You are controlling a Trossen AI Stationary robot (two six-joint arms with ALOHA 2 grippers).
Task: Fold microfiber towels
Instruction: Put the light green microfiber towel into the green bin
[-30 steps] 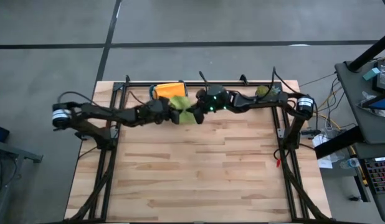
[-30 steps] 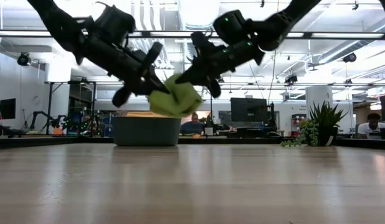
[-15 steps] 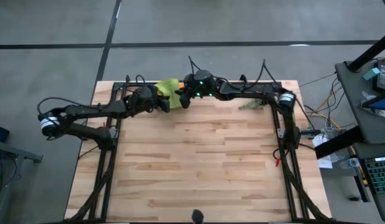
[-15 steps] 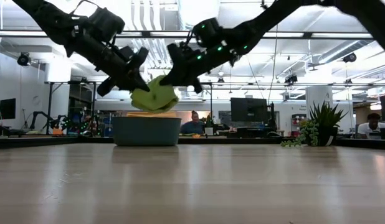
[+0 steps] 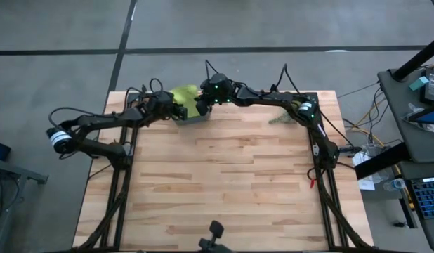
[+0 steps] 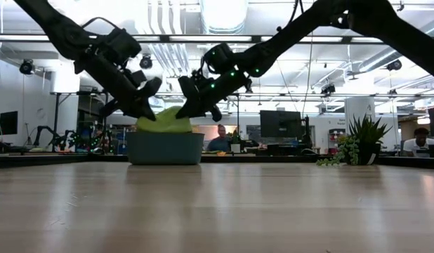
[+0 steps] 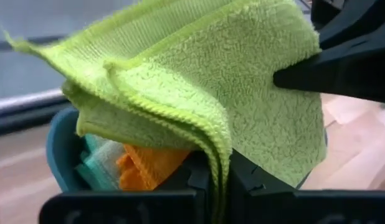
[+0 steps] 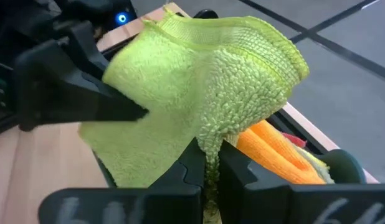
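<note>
High view: left gripper point(image 5: 180, 112) and right gripper point(image 5: 201, 105) meet over the teal bin point(image 5: 194, 119) at the table's far edge. Low view: the folded lime green towel point(image 6: 163, 121) sits atop the bin. Wrist views: each gripper's fingers are clamped on the towel; an orange towel point(image 7: 146, 167) lies inside.

Both arms stretched to the table's far edge, wrists angled down, meeting near the far middle. Left gripper point(image 5: 180, 112) reaches in from the left, fingers pinched together on a fold of the lime towel point(image 5: 185, 94); right gripper point(image 5: 201, 105) comes from the right, also clamped on the same towel. In the low view left gripper point(image 6: 148, 112) and right gripper point(image 6: 185, 107) tilt toward each other, tips near, towel point(image 6: 164, 121) held between them.
</note>
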